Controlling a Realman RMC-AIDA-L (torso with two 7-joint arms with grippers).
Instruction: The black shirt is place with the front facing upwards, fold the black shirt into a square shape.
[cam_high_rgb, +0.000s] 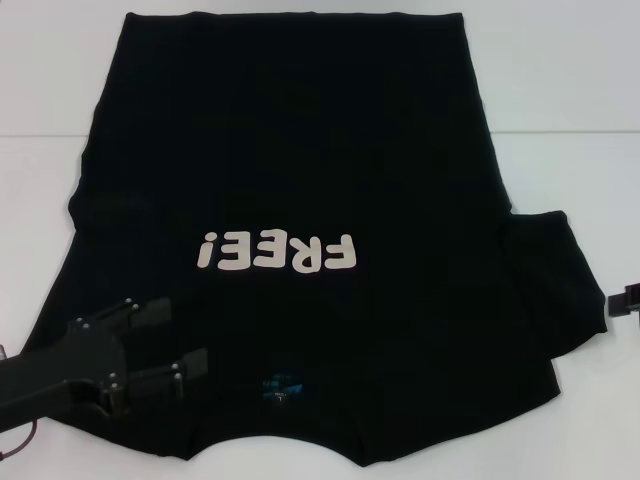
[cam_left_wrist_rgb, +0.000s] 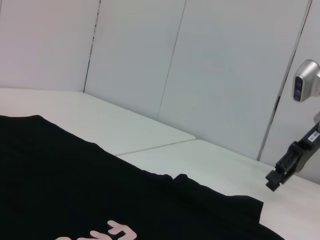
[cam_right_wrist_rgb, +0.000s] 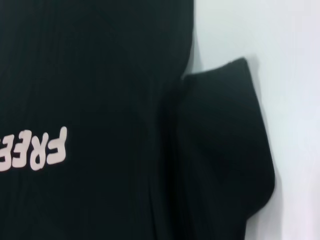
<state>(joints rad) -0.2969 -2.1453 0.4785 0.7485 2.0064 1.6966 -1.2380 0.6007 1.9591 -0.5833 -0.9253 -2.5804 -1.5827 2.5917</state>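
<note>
My left gripper (cam_high_rgb: 170, 345), fingers spread at 7 o'clock over black shirt (cam_high_rgb: 300, 150): pinch shoulder edge w/ both layers; right gripper (cam_high_rgb: 625, 300) moving at 3, can't tell its fingers

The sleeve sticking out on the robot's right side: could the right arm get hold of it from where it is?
Probably yes. The right gripper sits just beside the black shirt's right sleeve, with only bare table between them.
</note>
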